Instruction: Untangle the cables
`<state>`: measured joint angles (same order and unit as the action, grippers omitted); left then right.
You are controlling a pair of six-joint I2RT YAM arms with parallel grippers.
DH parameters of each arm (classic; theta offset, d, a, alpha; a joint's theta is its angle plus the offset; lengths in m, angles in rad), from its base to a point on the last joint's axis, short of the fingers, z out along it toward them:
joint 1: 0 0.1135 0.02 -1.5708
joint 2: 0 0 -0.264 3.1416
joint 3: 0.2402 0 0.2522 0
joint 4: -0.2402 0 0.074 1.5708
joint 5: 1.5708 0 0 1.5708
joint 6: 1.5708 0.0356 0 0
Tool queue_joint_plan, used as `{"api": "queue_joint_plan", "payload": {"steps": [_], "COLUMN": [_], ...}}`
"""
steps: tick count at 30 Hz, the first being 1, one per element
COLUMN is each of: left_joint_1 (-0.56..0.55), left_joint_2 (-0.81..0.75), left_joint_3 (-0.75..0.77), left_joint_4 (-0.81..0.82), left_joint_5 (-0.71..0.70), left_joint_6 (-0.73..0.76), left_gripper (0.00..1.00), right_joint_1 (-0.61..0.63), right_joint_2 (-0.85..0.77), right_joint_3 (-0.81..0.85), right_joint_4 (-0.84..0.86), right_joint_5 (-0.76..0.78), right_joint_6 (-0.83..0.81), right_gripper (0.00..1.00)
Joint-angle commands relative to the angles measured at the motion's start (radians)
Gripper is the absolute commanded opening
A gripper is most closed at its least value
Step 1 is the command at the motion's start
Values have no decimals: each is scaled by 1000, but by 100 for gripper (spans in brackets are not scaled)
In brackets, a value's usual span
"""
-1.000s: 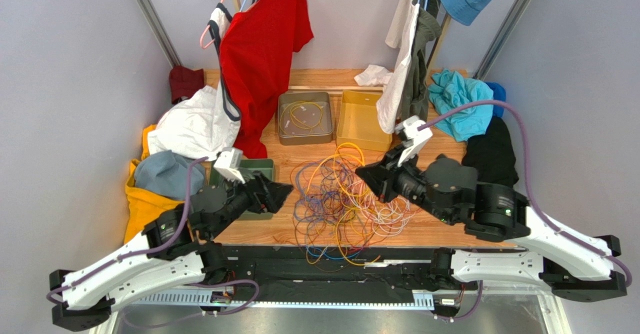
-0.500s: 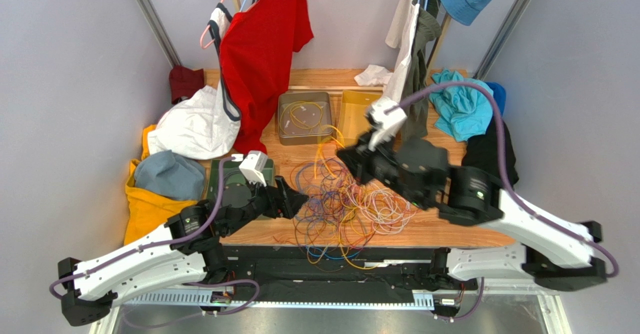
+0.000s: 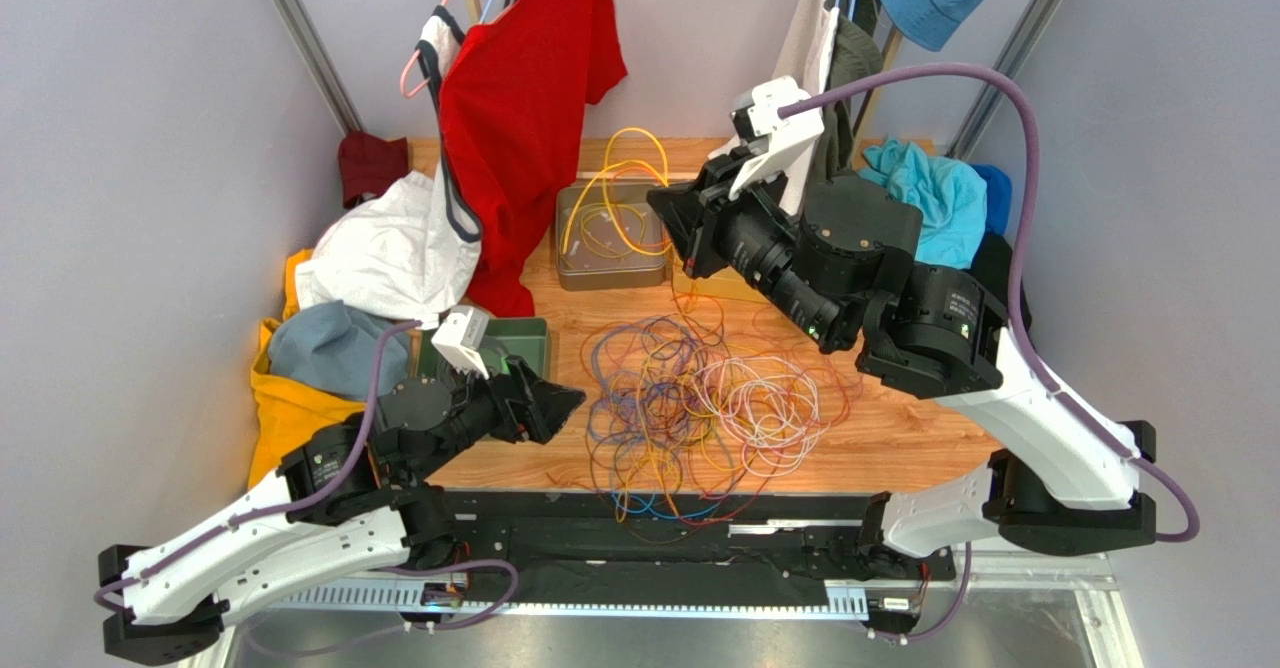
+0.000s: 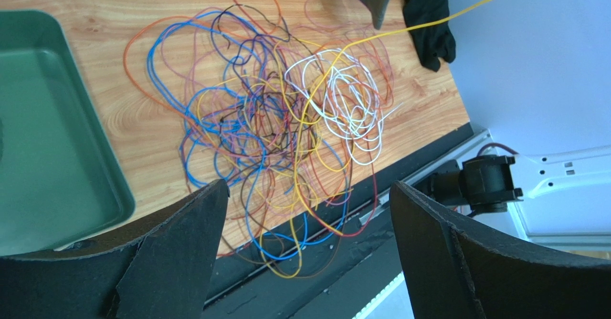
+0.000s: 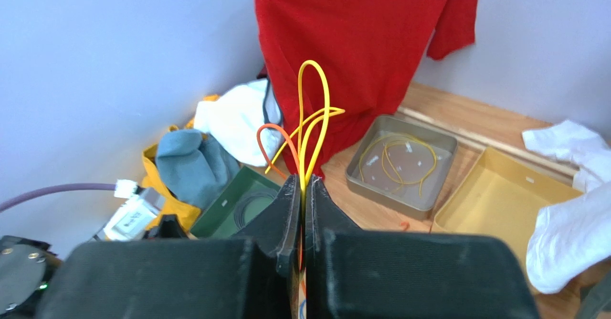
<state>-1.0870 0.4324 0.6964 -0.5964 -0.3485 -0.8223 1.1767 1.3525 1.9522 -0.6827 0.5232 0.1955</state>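
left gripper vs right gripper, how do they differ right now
The left gripper is open and holds nothing; the right gripper is shut on a thin yellow cable. The left hangs low beside the tangle of coloured cables; the right is held high beyond it. Both are black.

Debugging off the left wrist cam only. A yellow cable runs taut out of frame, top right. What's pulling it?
Observer: The right end effector, shut on that yellow cable.
Operator: Only yellow in the grip?
Observer: No, an orange cable loops out of it too.
Operator: Where is it over the table?
Observer: Raised, near the grey tray, which holds a separate yellow coil.
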Motion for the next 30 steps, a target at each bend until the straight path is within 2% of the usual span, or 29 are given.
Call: {"api": "queue_joint_plan", "payload": {"steps": [1,8,11,18,30], "left_joint_1": [-5,-5,-5,-5,-5], "left_joint_2": [-72,-97,-48,86,121], "left_joint_3": [-47,-104,-123,-117,-164], "left_joint_4": [-25,62,116,191,279], "left_joint_5": [3,11,35,72,69], "left_joint_6": [-21,-32,-32,-26,-38], "left_gripper": [92,92,92,92,92], "right_joint_1": [-23,-34,-34,-34,-34], "right_joint_2": [16,-91,-124,-185,-294], "right_joint_3": [-118,-499,-576,-667,-811], "right_joint_4": [-23,90,103,104,121], "right_joint_5": [-23,-57,-63,-58,-72], "right_joint_6": [47,165,194,213,254], "right_gripper": [0,0,0,0,0]}}
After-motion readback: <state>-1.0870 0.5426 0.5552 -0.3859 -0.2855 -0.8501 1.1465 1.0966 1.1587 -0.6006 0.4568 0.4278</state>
